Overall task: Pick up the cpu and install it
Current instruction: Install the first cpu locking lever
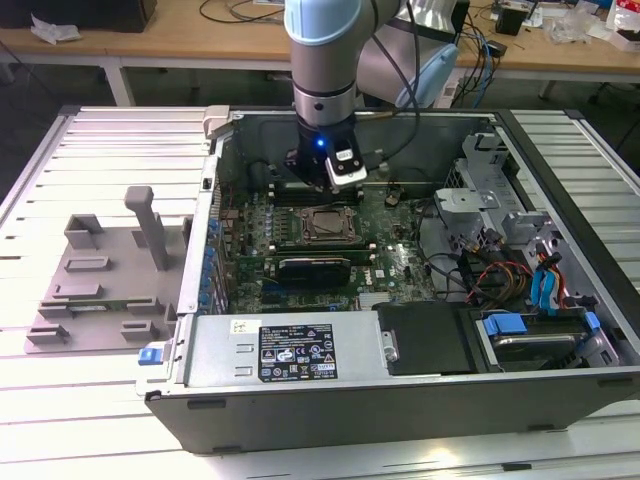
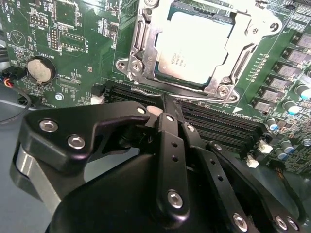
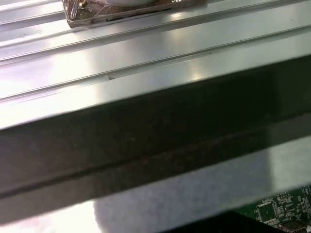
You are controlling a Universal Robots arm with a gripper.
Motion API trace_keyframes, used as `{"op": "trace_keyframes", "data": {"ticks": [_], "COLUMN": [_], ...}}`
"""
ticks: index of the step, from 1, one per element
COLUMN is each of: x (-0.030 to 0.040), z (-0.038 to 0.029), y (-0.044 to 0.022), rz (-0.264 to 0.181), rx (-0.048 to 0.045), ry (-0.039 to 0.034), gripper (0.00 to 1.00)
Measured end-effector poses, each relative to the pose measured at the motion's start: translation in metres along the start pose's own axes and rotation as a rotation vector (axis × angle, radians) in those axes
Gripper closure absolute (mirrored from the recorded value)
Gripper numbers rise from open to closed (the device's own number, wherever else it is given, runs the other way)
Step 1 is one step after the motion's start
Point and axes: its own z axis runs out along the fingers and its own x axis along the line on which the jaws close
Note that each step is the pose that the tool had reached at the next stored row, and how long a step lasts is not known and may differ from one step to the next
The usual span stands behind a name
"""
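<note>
We are looking across a ribbed metal work table (image 1: 90, 150), with cluttered wooden benches running behind it and an open computer case (image 1: 400, 400) lying on its side in the middle. On the exterior view's left, right beside the case's wall, a grey plastic tray (image 1: 100, 285) is sitting on the slats. Inside the case, the green motherboard (image 1: 395, 262) is taking up the floor, hemmed in by the case's far wall, the power supply (image 1: 290, 350) along the near edge and the drive cage (image 1: 530, 250) with its loose cables on the exterior view's right.

The arm (image 1: 325, 60) is reaching straight down into the case, and the gripper (image 1: 322, 182) is hanging just above the board at the far edge of the socket (image 1: 318, 226), close to the case's far wall. In the second wrist view we are seeing the gripper (image 2: 163, 109) with its black linkages drawn together and its tips meeting over the memory slots (image 2: 214, 121), holding nothing that we can make out. The cpu (image 2: 193, 44) is lying flat in the socket (image 2: 146, 63), framed on all sides by the metal bracket, its silver top uncovered. In the first wrist view, pale ribbed metal and a dark edge are crossing the frame, with a corner of green board (image 3: 279, 208).
</note>
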Motion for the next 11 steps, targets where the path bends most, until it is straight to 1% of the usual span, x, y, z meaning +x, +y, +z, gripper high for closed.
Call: {"op": "trace_keyframes", "data": {"ticks": [7,11], "x": [0.0001,0.0001], "z": [0.0037,0.0048], "y": [-0.0005,-0.0008], "rz": [0.0,0.0], "rx": [0.0006,0.0037], "ry": [-0.0008,-0.0018], "gripper": [0.89,0.89]}}
